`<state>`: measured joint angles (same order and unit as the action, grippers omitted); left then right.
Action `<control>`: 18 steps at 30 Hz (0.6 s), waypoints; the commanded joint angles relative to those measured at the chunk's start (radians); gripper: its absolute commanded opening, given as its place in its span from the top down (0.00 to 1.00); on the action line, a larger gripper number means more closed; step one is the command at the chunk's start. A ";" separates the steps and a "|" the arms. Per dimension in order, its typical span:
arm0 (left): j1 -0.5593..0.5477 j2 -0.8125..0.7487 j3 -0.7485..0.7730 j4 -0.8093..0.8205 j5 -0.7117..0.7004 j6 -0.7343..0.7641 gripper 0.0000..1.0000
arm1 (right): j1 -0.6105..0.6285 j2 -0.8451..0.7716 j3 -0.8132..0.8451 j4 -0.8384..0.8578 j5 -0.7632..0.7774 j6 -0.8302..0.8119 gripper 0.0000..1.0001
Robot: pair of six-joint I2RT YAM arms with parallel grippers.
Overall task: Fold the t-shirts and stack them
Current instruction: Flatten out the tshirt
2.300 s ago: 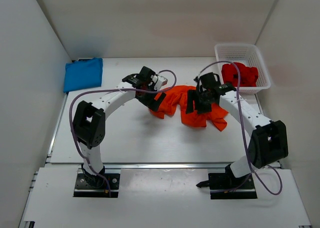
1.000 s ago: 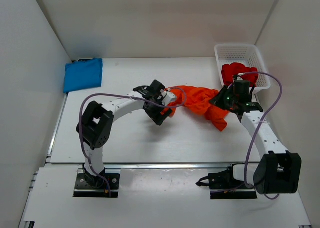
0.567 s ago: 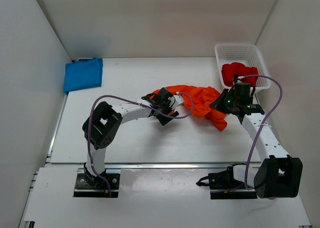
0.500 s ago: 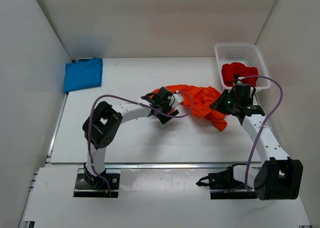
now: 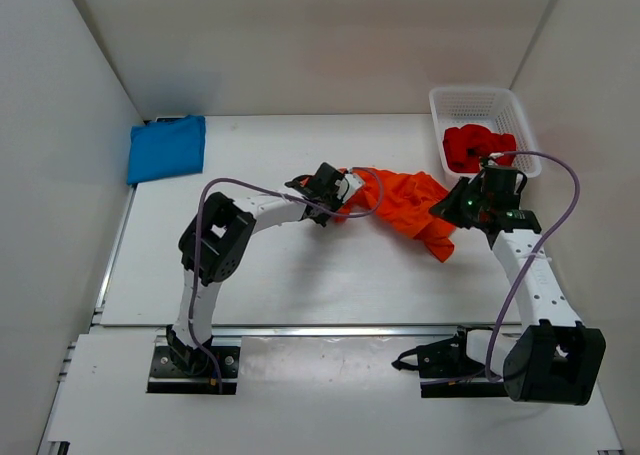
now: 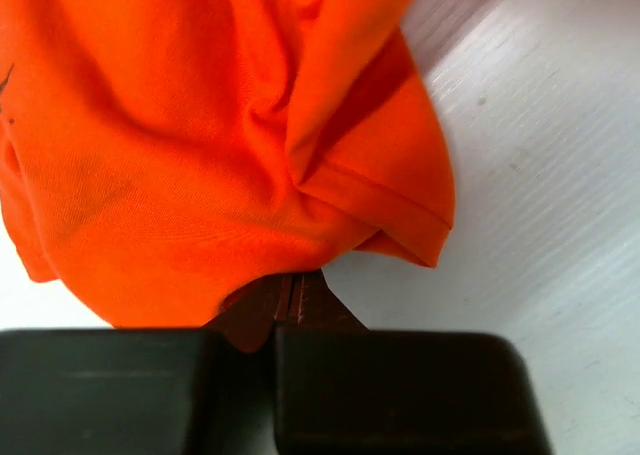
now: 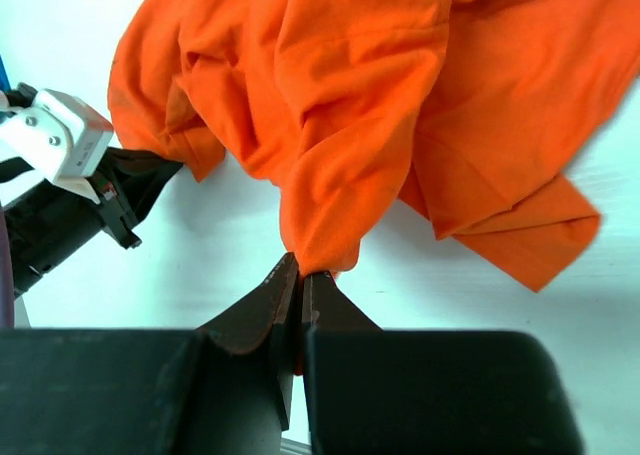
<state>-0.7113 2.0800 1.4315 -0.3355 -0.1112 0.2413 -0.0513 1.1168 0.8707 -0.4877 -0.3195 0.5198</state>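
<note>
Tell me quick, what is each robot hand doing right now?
Left gripper: closed, pinching the orange t-shirt.
Right gripper: closed, pinching the same orange t-shirt.

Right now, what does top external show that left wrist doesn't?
Top external only: folded blue t-shirt, red t-shirt in the white basket, and right gripper shut on the orange t-shirt. Left wrist only: close-up of the left gripper pinching orange cloth beside a hem. Both: the orange t-shirt bunched on the white table.
</note>
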 commanded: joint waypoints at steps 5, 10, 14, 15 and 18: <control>0.131 -0.078 0.104 -0.207 0.041 0.065 1.00 | -0.100 0.000 0.177 0.029 -0.050 -0.073 1.00; 0.334 -0.109 0.471 -0.408 0.044 0.095 1.00 | -0.127 0.116 0.434 0.040 -0.075 -0.144 1.00; 0.423 -0.135 0.687 -0.455 -0.002 0.153 1.00 | -0.136 0.159 0.632 0.058 -0.082 -0.171 1.00; 0.418 -0.146 0.690 -0.445 -0.021 0.159 1.00 | -0.136 0.169 0.677 0.060 -0.078 -0.179 1.00; 0.417 -0.219 0.641 -0.421 -0.067 0.190 1.00 | -0.148 0.158 0.737 0.063 -0.064 -0.190 1.00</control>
<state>-0.2497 1.9717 2.0766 -0.7040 -0.1223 0.3714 -0.1795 1.2934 1.5314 -0.4728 -0.3893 0.3717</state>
